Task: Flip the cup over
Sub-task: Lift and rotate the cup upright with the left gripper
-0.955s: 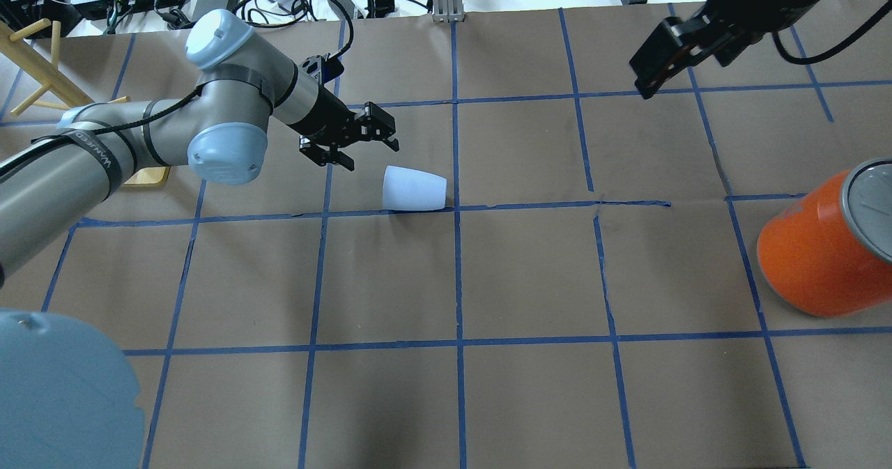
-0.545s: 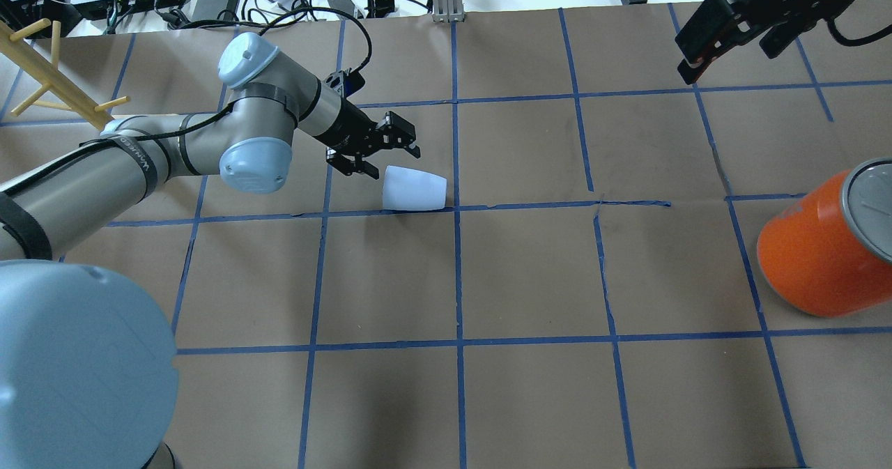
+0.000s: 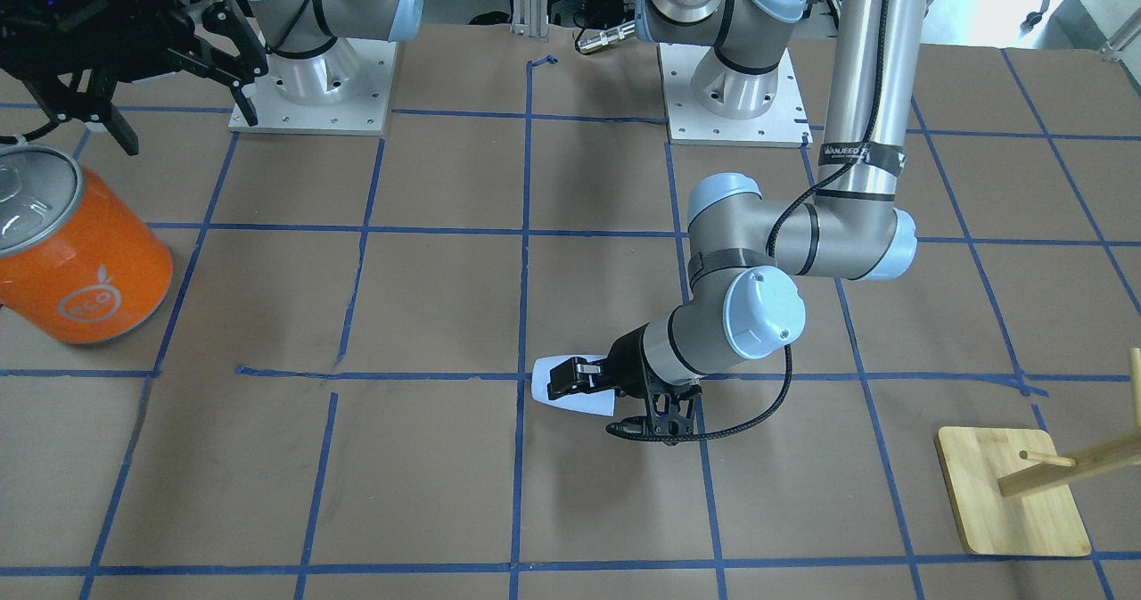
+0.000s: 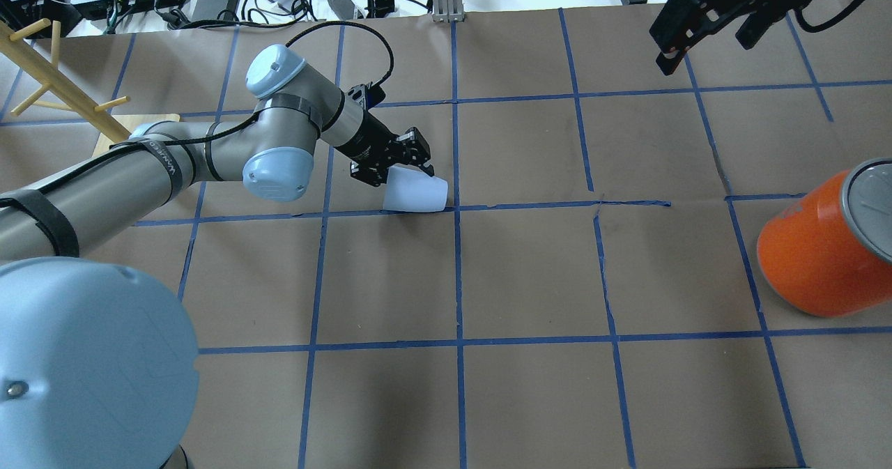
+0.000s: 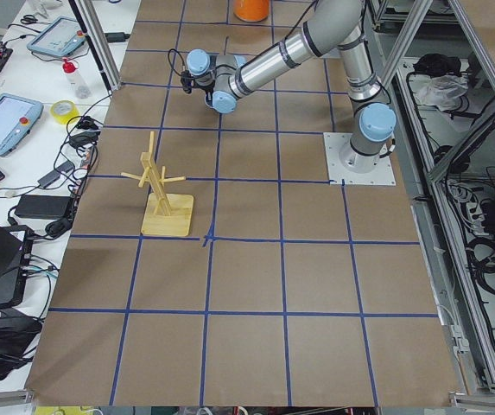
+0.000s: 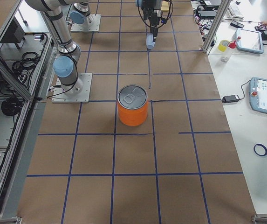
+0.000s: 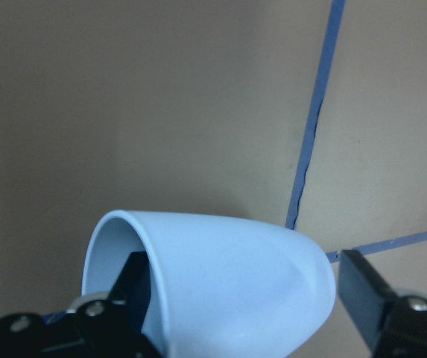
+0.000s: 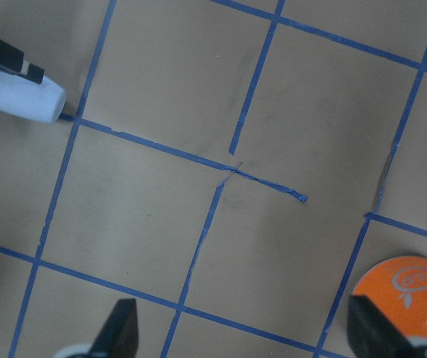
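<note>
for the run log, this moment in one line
cup: on side | left gripper: open, one finger inside rim | right gripper: open, raised

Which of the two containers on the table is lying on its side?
The small pale blue-white cup, its open mouth facing sideways along the table. The big orange can stands upright on its base, silver lid on top.

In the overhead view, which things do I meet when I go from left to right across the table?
wooden rack → cup → right gripper → orange can
</note>
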Motion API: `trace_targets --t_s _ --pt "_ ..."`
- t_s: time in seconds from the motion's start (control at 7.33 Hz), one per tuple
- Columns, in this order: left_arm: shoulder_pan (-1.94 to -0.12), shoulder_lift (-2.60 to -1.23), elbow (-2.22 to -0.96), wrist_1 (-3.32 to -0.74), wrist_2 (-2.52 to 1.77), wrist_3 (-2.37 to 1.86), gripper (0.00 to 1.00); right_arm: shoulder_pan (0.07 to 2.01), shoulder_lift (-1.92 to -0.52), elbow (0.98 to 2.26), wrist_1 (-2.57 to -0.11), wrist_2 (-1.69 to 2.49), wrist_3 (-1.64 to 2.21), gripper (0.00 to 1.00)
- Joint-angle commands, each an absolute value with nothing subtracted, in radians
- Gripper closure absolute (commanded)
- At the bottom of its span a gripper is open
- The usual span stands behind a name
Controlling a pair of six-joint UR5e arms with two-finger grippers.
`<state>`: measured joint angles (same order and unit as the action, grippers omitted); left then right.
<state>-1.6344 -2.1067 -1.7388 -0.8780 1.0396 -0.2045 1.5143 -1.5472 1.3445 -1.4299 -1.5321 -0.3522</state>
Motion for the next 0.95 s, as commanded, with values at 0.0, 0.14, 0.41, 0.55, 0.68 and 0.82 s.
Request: trace_targets --t_s 0.0,0.14,0.41,0.55,0.68,0.82 --pt "-1.635 -2.100 -1.726 -0.877 1.064 -0.219 1.00 1.517 -1.534 1.331 -1.431 -1.536 -0.258 0.00" --pt "-1.635 -2.092 -1.712 -0.876 1.125 -0.244 1.00 1.531 -1.523 1.347 -1.462 -1.536 -0.224 0.00" --pt "-1.637 -2.077 -1.587 -0.900 1.333 -0.308 1.00 1.584 -1.490 1.348 -1.518 -1.601 -0.193 0.00" --pt "-1.635 -2.072 -1.548 -0.917 1.412 -0.292 1.00 1.586 -1.485 1.350 -1.520 -1.608 -0.198 0.00" --pt "-1.635 -2.065 -1.519 -0.916 1.451 -0.226 1.00 1.583 -1.485 1.353 -1.541 -1.602 -0.196 0.00" --pt "-1.629 -2.057 -1.493 -0.913 1.554 -0.150 1.00 1.583 -1.489 1.354 -1.574 -1.601 -0.195 0.00"
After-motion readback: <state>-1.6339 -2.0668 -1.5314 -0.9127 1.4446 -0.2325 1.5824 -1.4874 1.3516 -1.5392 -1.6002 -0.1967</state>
